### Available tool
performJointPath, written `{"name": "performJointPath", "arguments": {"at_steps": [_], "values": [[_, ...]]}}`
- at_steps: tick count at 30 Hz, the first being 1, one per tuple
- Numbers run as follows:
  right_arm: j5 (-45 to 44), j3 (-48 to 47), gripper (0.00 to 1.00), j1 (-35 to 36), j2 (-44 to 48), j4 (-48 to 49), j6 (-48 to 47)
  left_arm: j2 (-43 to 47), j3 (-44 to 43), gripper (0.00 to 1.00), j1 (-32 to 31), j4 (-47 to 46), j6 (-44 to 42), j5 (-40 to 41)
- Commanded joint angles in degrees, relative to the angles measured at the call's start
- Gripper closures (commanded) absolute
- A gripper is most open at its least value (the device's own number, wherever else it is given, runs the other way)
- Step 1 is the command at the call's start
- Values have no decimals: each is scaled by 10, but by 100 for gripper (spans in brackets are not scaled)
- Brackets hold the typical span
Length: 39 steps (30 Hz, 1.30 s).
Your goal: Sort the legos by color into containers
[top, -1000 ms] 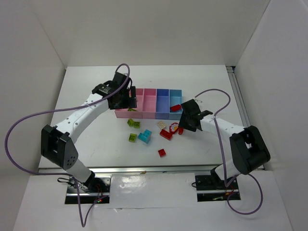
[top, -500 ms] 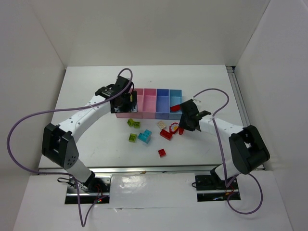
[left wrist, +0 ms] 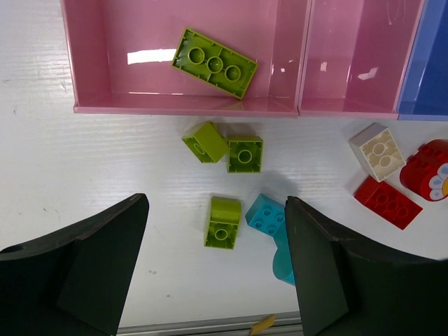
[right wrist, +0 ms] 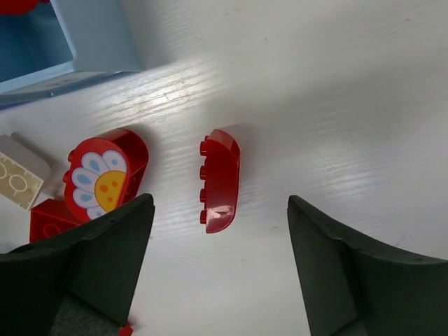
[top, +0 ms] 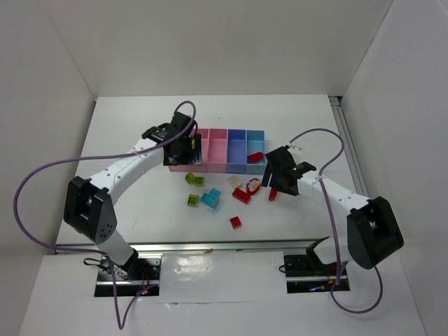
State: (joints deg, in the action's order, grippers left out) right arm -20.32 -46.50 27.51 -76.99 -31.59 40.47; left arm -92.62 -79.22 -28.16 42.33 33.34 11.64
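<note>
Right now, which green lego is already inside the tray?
The long lime green brick, lying in the end pink compartment. The three small green bricks sit outside it on the table.

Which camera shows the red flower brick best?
Right wrist: the flower brick is large, its daisy face clear. Left wrist catches only part of it at the frame's right edge; from the top it is a tiny speck.

No words, numbers or brand marks can be read anywhere from here. The only printed thing is a daisy, pale petals round a yellow centre, on the face of a red rounded brick (right wrist: 105,178) lying on the desk (right wrist: 350,105).
</note>
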Motion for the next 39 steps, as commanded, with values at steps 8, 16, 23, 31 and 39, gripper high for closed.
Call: {"name": "performJointPath", "arguments": {"at_steps": [8,16,23,31,39], "values": [[41,3,21,4,-43,28,-14,1,6,11,-8,-11,5,-3],[19,14,56,4,-67,46,-8,1,6,11,-8,-11,0,2],[-31,-52,66,11,50,36,-32,1,37,17,-8,0,8,2],[-1,-214,65,11,-83,64,-122,33,124,11,-8,-14,52,-15],[15,-299,32,-6,-209,106,-139,27,162,10,-8,-61,84,-35]]}}
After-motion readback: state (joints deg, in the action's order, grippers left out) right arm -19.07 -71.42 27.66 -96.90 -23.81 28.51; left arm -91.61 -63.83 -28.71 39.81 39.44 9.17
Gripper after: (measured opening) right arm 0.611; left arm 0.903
